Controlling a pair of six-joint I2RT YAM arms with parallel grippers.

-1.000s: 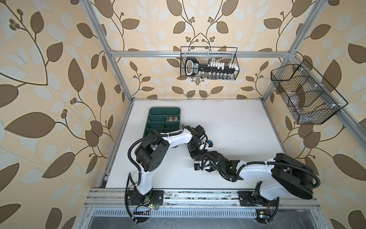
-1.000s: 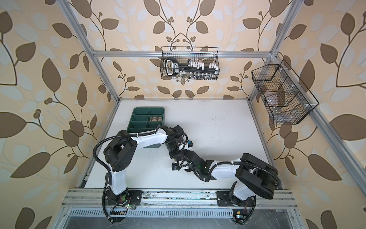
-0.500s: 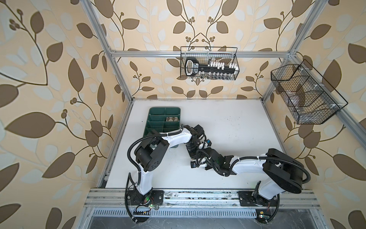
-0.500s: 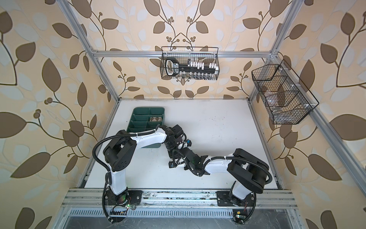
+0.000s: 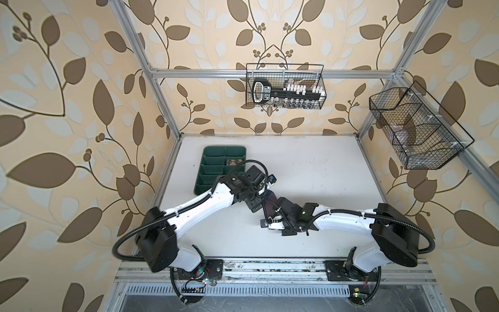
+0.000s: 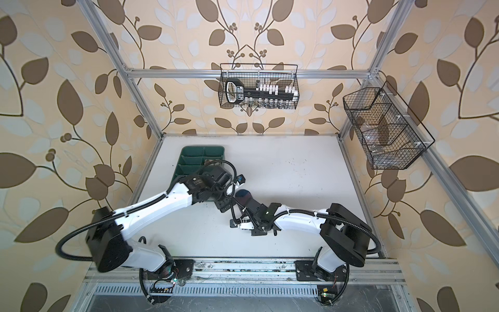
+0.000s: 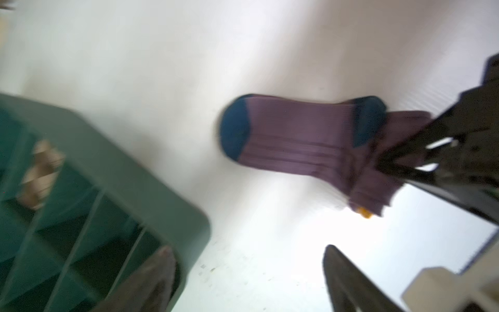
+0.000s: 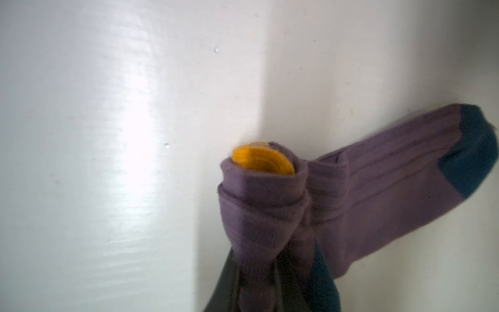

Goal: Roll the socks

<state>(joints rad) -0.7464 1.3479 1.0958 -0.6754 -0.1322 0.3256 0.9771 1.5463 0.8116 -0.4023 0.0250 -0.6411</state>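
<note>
The right hand (image 8: 270, 275) grips the rolled cuff end of the purple sock (image 7: 297, 137) on the desk (image 7: 135, 54) beside the green tray (image 7: 121, 173). The left hand (image 7: 248, 283) stands wide, empty. Hazard: a one-sided grip may let the roll unwind.

White table (image 5: 310, 167), green divided tray (image 5: 224, 147) on it, purple sock (image 7: 297, 137) nearby

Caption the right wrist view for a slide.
Right hand pinches the partly rolled purple sock, yellow cuff at its core, blue toe on the white table.
</note>
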